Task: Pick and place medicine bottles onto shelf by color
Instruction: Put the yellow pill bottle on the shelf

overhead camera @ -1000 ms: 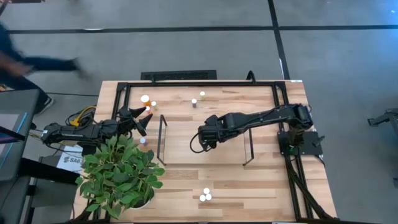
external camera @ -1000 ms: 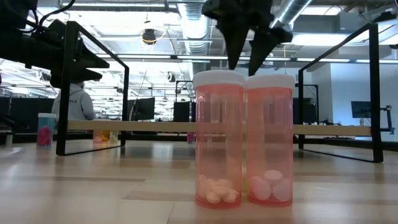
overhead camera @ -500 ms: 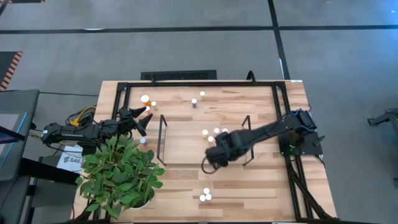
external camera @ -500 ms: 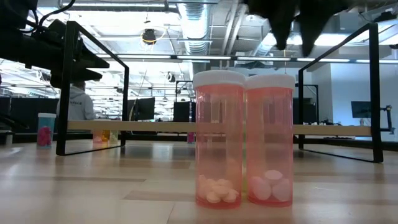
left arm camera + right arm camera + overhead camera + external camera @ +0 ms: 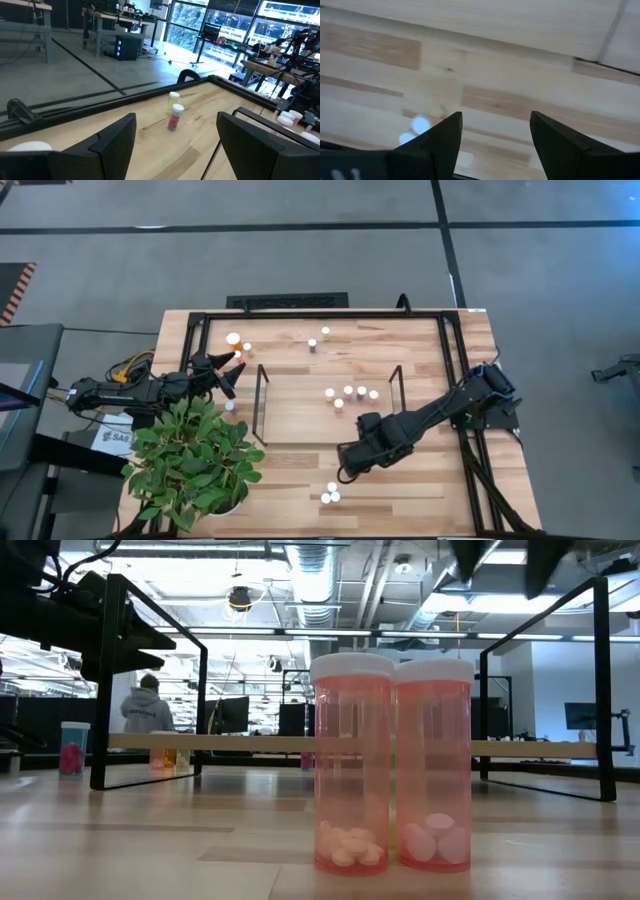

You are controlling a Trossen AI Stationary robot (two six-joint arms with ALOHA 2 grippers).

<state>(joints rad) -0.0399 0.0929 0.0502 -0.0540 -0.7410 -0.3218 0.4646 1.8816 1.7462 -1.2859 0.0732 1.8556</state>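
Small white-capped medicine bottles stand in groups. Several stand on the light-wood shelf (image 5: 300,415) between its two black wire ends, around one bottle (image 5: 348,391). Three stand near the table's front edge (image 5: 330,494); in the low view two of these show as pink bottles (image 5: 352,765) holding white pills. Others stand at the far side (image 5: 312,343) and far left (image 5: 233,338). My right gripper (image 5: 344,472) is open and empty, above the table just beyond the front three, whose caps (image 5: 420,123) show in its wrist view. My left gripper (image 5: 228,370) is open and empty at the table's left.
A leafy potted plant (image 5: 195,455) fills the near left corner, with one bottle (image 5: 230,406) at its far edge. A black frame (image 5: 320,313) bounds the table. In the left wrist view, two bottles (image 5: 174,117) stand ahead of my left gripper (image 5: 175,145). A person (image 5: 146,710) stands in the room behind.
My right gripper has gone from above the shelf toward the table's near edge and a little right, toward the three front bottles, staying open. The bottles on the shelf that it covered now show. My left arm has kept still.
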